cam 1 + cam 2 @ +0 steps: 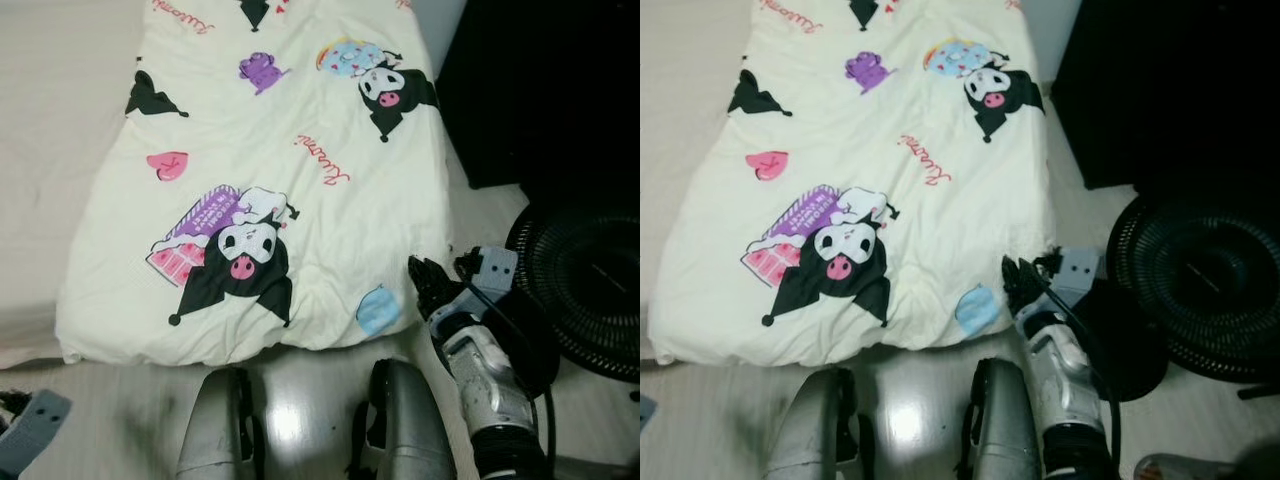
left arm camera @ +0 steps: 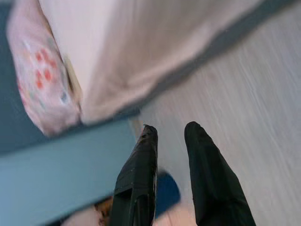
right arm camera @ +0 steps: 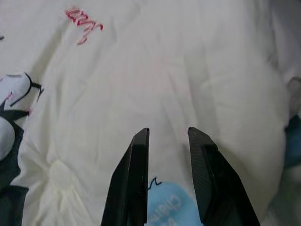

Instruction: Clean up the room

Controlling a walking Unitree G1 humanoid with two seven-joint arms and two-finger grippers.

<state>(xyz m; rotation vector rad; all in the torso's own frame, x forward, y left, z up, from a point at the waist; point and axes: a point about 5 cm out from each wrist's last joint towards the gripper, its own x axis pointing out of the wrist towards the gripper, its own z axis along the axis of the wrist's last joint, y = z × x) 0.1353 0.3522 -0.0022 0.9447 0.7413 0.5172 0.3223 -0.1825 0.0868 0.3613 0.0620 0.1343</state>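
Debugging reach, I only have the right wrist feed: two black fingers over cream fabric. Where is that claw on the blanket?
Observer: The right claw sits at the blanket's near right corner, beside a blue patch.
Operator: Anything close on the right?
Observer: A black fan lies on the floor just right of that arm.
Operator: Left claw?
Observer: The left claw is open, low over pale floor, next to a blue surface.
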